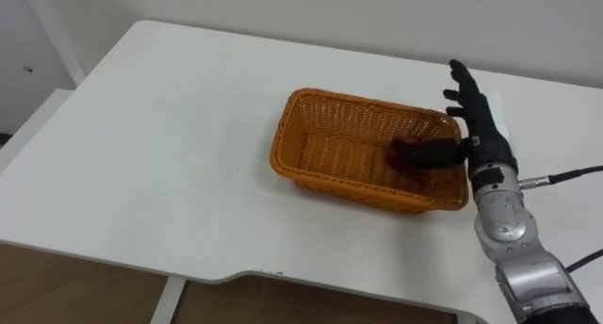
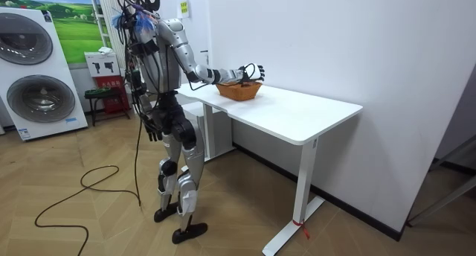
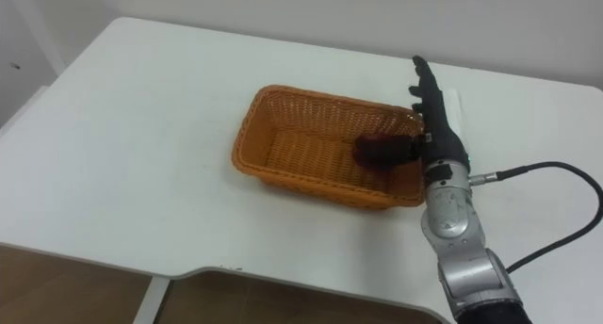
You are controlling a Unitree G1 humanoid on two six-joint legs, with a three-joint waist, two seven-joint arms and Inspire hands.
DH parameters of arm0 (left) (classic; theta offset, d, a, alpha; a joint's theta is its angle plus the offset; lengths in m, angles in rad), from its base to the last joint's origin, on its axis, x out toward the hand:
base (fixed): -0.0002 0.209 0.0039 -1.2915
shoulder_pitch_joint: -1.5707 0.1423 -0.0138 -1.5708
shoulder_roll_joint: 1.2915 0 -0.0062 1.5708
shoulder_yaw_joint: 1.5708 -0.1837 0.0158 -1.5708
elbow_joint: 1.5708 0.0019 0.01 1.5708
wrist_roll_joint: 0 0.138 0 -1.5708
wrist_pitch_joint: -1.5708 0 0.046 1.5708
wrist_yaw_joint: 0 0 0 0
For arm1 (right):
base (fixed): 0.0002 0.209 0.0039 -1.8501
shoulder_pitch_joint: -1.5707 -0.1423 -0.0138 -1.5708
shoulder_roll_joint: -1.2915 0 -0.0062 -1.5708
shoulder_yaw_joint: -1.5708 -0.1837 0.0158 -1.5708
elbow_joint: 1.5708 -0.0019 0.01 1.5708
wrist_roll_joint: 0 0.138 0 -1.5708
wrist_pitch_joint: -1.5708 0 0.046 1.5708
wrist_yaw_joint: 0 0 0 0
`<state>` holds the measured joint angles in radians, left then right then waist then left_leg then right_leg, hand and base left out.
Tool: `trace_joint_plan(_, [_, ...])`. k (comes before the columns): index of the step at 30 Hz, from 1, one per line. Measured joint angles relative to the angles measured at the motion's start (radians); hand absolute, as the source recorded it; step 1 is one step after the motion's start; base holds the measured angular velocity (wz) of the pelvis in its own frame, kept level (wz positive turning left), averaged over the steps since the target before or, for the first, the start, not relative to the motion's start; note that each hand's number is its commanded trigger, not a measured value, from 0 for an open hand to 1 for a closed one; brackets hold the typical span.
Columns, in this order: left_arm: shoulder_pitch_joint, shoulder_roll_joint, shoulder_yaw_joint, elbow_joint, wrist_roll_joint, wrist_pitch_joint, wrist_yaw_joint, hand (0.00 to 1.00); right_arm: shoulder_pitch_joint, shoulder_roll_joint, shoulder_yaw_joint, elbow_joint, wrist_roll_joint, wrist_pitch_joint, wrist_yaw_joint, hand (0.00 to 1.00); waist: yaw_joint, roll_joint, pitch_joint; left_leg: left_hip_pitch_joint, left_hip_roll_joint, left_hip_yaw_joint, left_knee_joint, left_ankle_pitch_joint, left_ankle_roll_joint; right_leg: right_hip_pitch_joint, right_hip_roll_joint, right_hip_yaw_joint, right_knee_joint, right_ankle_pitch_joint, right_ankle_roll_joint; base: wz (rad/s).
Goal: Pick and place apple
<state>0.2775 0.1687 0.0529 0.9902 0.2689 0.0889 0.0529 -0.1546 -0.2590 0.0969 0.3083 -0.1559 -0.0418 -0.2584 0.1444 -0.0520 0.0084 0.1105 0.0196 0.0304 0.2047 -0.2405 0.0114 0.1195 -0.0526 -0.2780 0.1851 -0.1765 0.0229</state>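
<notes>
Apple (image 1: pixel 407 153) where, exactly?

At the right end of the basket (image 1: pixel 287 136), low against its wall. The right hand (image 1: pixel 482 128) is at that rim, its fingers straight and spread and its thumb reaching in over the fruit. As far as I can judge, it grips nothing.

Risk?

On lifting away, the thumb could snag the rim and drag the light basket toward the right edge of the table (image 1: pixel 170 145), or roll the fruit. The left hand (image 2: pixel 152 126) hangs by the hip.
</notes>
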Motion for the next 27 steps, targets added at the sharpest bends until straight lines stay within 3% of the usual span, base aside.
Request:
trace_joint_plan(12, [-0.002, 0.004, -0.019, 0.004, -0.005, -0.001, -0.02, 0.0, -0.007, -0.001, -0.011, -0.034, 0.082, 0.0, -0.01, 0.0, -0.016, 0.003, -0.002, 0.006, 0.0, 0.011, -0.001, 0.0, 0.0, 0.002, -0.001, 0.007, 0.0, 0.0, 0.0, -0.02])
trace_joint_plan(16, [0.017, 0.002, 0.005, 0.023, -0.003, -0.008, -0.02, 0.0, -0.007, -0.006, -0.082, -0.134, 0.084, -0.009, -0.031, 0.0, -0.042, 0.001, -0.0035, 0.007, 0.0, 0.013, 0.0, 0.0, 0.0, 0.004, 0.0, 0.008, 0.0, 0.0, 0.0, -0.01])
trace_joint_plan(20, [0.046, -0.001, 0.014, 0.023, -0.003, -0.013, -0.017, 0.0, -0.002, -0.024, -0.165, -0.17, 0.088, -0.059, -0.107, 0.0, -0.066, -0.002, -0.0055, 0.021, 0.001, 0.018, -0.002, 0.0, 0.0, 0.015, 0.0, 0.014, 0.0, 0.0, 0.0, -0.03])
trace_joint_plan(24, [0.055, 0.002, 0.027, 0.033, -0.004, -0.026, -0.015, 0.0, 0.007, -0.027, -0.253, -0.171, 0.09, -0.069, -0.203, 0.0, -0.095, -0.004, -0.0064, 0.022, 0.001, 0.02, -0.003, 0.0, 0.0, 0.013, 0.001, 0.015, 0.001, 0.0, 0.0, -0.05])
trace_joint_plan(27, [0.061, 0.002, 0.05, 0.033, -0.005, -0.036, -0.014, 0.0, 0.013, -0.065, -0.32, -0.171, 0.128, -0.08, -0.282, 0.0, -0.121, -0.002, -0.0082, 0.018, 0.002, 0.031, -0.006, 0.0, 0.0, 0.003, 0.003, 0.026, 0.005, 0.0, 0.0, -0.08])
